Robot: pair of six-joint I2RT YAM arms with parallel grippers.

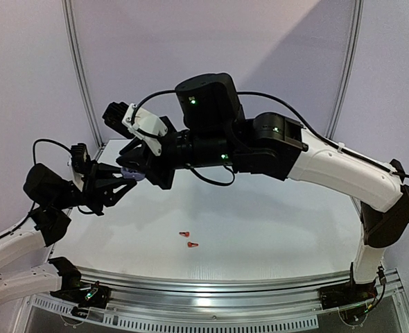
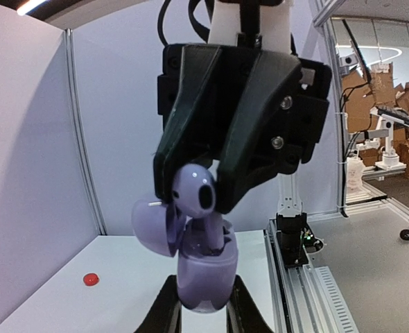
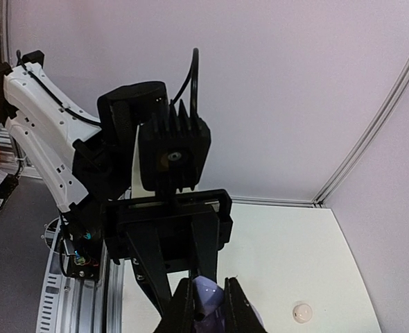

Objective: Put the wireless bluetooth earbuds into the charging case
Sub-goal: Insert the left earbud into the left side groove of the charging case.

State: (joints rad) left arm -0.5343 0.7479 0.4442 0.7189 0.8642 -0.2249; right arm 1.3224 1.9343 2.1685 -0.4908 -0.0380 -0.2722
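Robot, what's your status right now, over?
Left gripper shut on open lavender plastic charging case. Right gripper shut on lavender-grey stemmed earbud, stem at case mouth, not seated. Two red-orange earbuds loose on table; nothing blocking.

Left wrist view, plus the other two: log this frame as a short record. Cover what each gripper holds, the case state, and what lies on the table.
left gripper: shut on lavender case
case lid: open, tipped to one side
right gripper: shut on lavender earbud
earbud position: directly over the open case, head not seated
on table: red earbud, second red earbud, apart from both grippers
also on table: white round object
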